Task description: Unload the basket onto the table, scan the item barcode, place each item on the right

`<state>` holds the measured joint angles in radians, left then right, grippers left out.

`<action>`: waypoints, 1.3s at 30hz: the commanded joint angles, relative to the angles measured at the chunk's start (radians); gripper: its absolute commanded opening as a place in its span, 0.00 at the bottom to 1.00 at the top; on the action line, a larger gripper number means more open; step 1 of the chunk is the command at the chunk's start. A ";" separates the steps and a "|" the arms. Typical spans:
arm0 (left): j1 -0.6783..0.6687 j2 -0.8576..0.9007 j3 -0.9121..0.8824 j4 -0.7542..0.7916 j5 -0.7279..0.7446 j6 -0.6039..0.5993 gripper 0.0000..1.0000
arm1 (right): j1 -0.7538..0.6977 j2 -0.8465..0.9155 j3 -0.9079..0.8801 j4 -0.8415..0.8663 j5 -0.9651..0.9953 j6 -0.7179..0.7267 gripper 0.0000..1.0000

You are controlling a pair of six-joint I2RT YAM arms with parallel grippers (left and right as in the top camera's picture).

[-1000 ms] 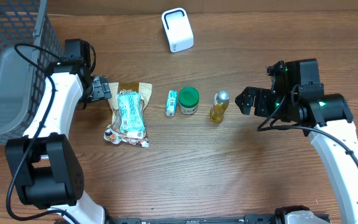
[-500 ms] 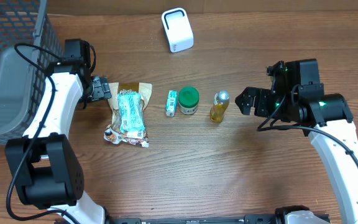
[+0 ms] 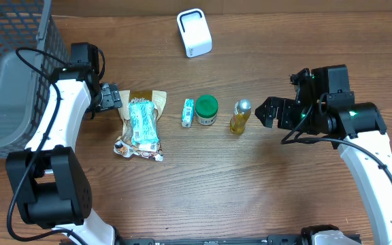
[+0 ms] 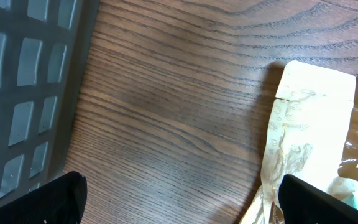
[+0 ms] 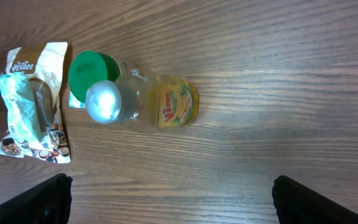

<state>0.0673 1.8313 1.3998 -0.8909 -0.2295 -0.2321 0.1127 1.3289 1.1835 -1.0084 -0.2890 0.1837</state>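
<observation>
Four items sit in a row across the middle of the worktop [image 3: 203,184]: a snack bag [image 3: 141,124], a small box [image 3: 188,113], a green-lidded jar [image 3: 207,109] and a yellow bottle [image 3: 239,116] with a silver cap. The white scanner [image 3: 194,33] stands alone at the far edge, well apart from all of them.

Over on the right, the right gripper [image 3: 267,110] is spread wide and empty, hanging just beside the bottle on its right and clear of it. From the right wrist camera the bottle sits well ahead of the fingertips, left of the middle, cap toward the lens and label facing right. The green lid shows behind it, and the bag is far off to the left.

On the other side, the left gripper [image 3: 113,98] is also wide open, holding nothing, with its fingertips well above the table, beside the bag's upper left corner. Whether they touch it, I cannot tell. The left wrist view shows the bag's crimped pale edge at the right and the grey basket [image 3: 9,75] wall at the left.
</observation>
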 commanded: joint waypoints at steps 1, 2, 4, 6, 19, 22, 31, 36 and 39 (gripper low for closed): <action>0.002 -0.001 0.005 0.002 -0.013 0.004 1.00 | -0.003 -0.008 0.015 0.017 -0.012 0.003 1.00; 0.002 -0.001 0.005 0.002 -0.013 0.004 0.99 | -0.003 -0.008 0.015 0.020 -0.012 0.003 1.00; 0.002 -0.001 0.005 0.002 -0.013 0.004 1.00 | -0.003 -0.008 0.015 0.029 -0.012 0.003 1.00; 0.002 -0.001 0.005 0.002 -0.013 0.004 1.00 | -0.003 -0.008 0.015 0.039 -0.012 0.003 1.00; 0.002 -0.001 0.005 0.002 -0.013 0.004 0.99 | -0.003 -0.008 0.015 0.056 -0.013 0.003 1.00; 0.002 -0.001 0.005 0.002 -0.013 0.004 1.00 | -0.003 -0.008 0.015 0.056 -0.013 0.003 1.00; 0.002 -0.001 0.005 0.002 -0.013 0.004 1.00 | -0.003 -0.008 0.015 0.056 -0.013 0.003 1.00; 0.002 -0.001 0.005 0.002 -0.014 0.004 1.00 | -0.003 -0.008 0.015 0.056 -0.013 0.003 1.00; 0.002 -0.001 0.005 0.002 -0.013 0.004 1.00 | -0.003 -0.008 0.015 0.057 -0.013 0.003 1.00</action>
<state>0.0673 1.8313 1.3998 -0.8909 -0.2295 -0.2321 0.1127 1.3289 1.1835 -0.9573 -0.2920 0.1837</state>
